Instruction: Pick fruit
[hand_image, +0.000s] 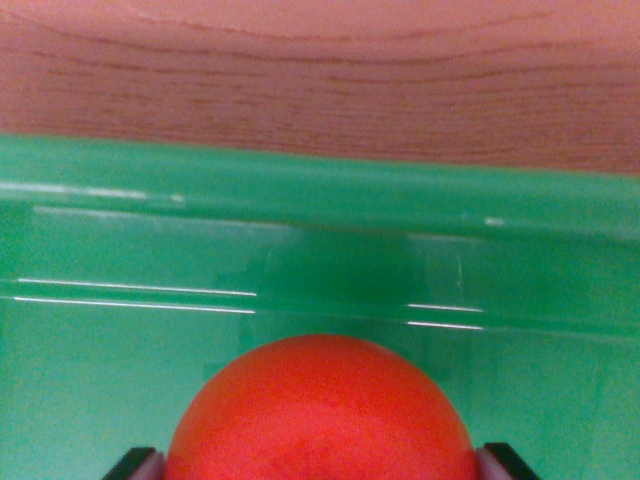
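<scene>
Fingers (320, 465) are showing only as two dark tips at the bottom edge, one (135, 464) at the wrist view's left and one at the wrist view's right, w/ the fruit (320, 415) sitting right between them. Each tip is pressing up against a flank of the fruit, no gap that I'm seeing on either side, so I'm reading them as clenched on it, grasping the fruit. Only the very ends of the tips are in frame, rest is cut off.

Fruit is a round, red-orange thing w/ a matte, slightly mottled skin. It's filling the bottom centre of the frame and its lower part is running out of view. Can't tell what kind of fruit it is.

Fruit is inside a green bin (320, 180), glossy plastic. I'm seeing the bin's far wall crossing the whole frame, w/ a thick rim on top and a couple of thin bright highlight lines lower down. A darker patch is lying on that wall just beyond the fruit. Can't tell whether the fruit is resting on the bin floor or hanging just above it.

Beyond the rim the bench (320, 70) is showing: reddish-brown wood w/ grain lines running left to right.
</scene>
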